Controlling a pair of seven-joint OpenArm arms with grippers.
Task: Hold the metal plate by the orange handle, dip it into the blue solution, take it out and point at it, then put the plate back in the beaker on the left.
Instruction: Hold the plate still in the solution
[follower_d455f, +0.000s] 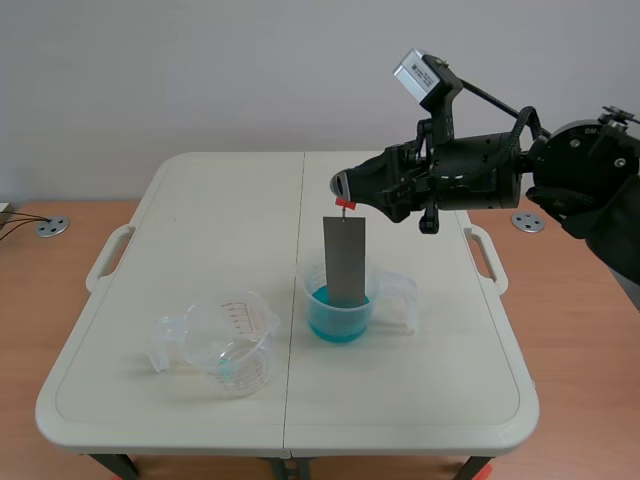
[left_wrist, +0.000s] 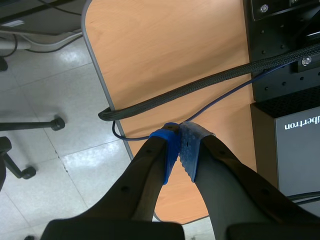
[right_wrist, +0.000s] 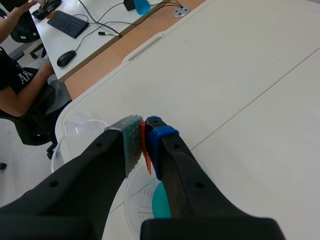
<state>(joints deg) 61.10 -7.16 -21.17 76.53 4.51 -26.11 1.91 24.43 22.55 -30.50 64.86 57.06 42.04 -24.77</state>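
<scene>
Fingers (right_wrist: 127, 145) pinch orange handle (right_wrist: 145, 150); metal plate (follower_d455f: 345, 260) hangs, bottom edge inside beaker (follower_d455f: 392, 290).

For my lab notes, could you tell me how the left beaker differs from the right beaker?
The right beaker holds blue solution; the left beaker is almost empty. The metal plate hangs into the right one, nothing into the left. Their handles point opposite ways. Both are clear.

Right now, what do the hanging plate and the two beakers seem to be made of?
The plate: likely metal; flat, dull grey, matte sheet. The left beaker and the right beaker: probably clear plastic; see-through walls, moulded handles, printed scale.
</scene>
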